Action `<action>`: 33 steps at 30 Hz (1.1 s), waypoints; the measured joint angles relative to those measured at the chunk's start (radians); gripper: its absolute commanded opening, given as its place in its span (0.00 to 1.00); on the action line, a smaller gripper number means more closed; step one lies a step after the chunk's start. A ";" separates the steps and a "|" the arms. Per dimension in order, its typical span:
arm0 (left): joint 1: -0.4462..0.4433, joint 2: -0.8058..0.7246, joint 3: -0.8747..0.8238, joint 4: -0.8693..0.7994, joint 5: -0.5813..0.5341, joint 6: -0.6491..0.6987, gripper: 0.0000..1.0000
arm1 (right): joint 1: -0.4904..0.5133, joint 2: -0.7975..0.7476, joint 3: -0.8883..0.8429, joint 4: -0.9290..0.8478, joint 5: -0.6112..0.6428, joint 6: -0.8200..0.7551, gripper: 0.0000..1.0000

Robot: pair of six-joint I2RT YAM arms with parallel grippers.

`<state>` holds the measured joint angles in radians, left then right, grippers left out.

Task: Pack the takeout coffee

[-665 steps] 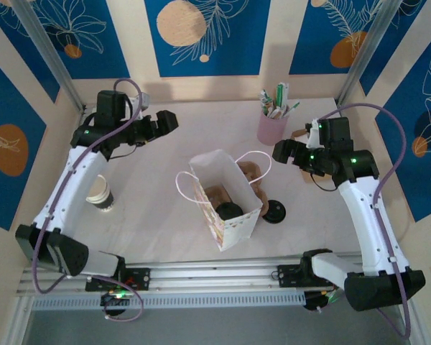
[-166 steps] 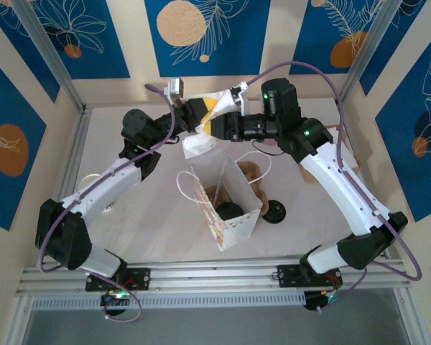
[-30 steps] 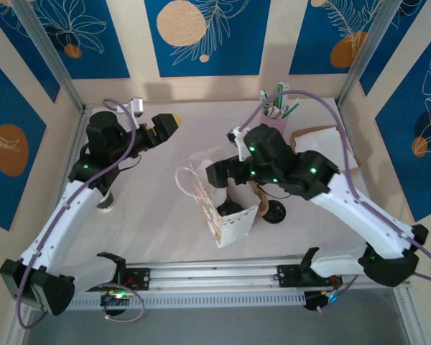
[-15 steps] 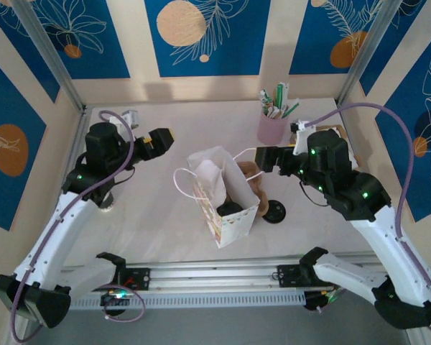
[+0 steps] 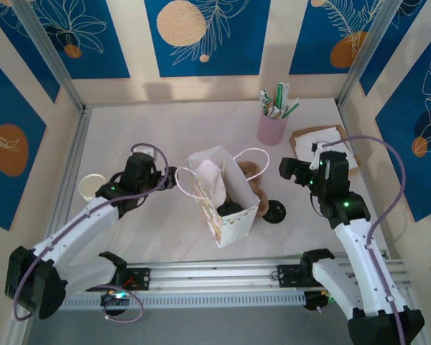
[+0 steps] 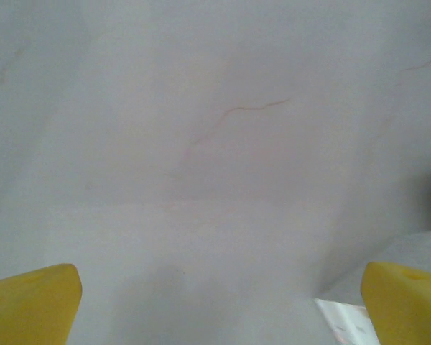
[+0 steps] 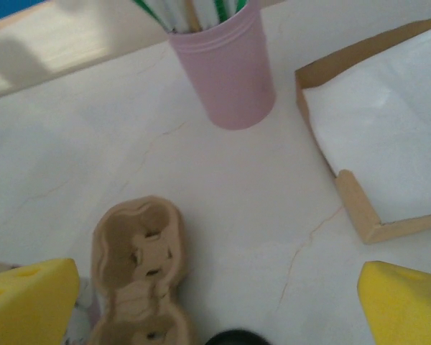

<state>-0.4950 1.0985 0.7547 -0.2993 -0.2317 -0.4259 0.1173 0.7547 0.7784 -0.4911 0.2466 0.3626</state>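
A: Where is the takeout coffee (image 5: 228,209) to be found?

B: It is seen standing inside the white paper gift bag (image 5: 233,224) at the middle of the bench (image 5: 165,129). Its round black plastic lid is turned up towards the overhead camera, and the cup body is hidden by the bag's wall. A crumpled white paper (image 5: 210,178) is tucked into the bag just behind it.

A: And how are the jaws held?

B: The left jaws are spread wide: in the left wrist view the yellow fingertips (image 6: 30,305) are set at the two bottom corners, with bare bench between them. From above they are seen low over the bench just left of the bag; whether the bag is touched cannot be told. The right jaws are likewise parted, their yellow fingertips (image 7: 29,302) framing the brown cup carrier, and they are held to the right of the bag, apart from it.

A: What else is laid out?

B: A brown moulded-pulp cup carrier (image 7: 138,269) is set behind the bag, and a loose flat black lid (image 5: 274,210) is laid just right of it. A pink plastic tumbler (image 7: 226,72) filled with green and white straws is stood further back, and a shallow cardboard tray (image 7: 353,205) of white napkins (image 7: 388,122) is placed at the far right. A lidless cream paper cup (image 5: 93,185) is seen well apart from all this — near the bench's left edge.
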 measured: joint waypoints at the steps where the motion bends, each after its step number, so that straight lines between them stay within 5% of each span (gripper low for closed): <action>1: 0.000 0.010 -0.008 0.016 -0.021 0.027 1.00 | -0.017 -0.005 -0.033 0.040 0.002 0.000 0.99; 12: 0.048 0.048 -0.099 0.236 -0.091 0.322 1.00 | -0.134 0.078 -0.320 0.443 0.040 -0.001 0.99; 33: 0.312 0.318 -0.168 0.649 0.098 0.471 1.00 | -0.143 0.540 -0.413 1.061 0.044 -0.095 0.99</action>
<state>-0.1829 1.4162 0.5865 0.3496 -0.1341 0.0452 -0.0254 1.2945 0.3653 0.5697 0.2909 0.2680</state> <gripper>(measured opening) 0.999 0.993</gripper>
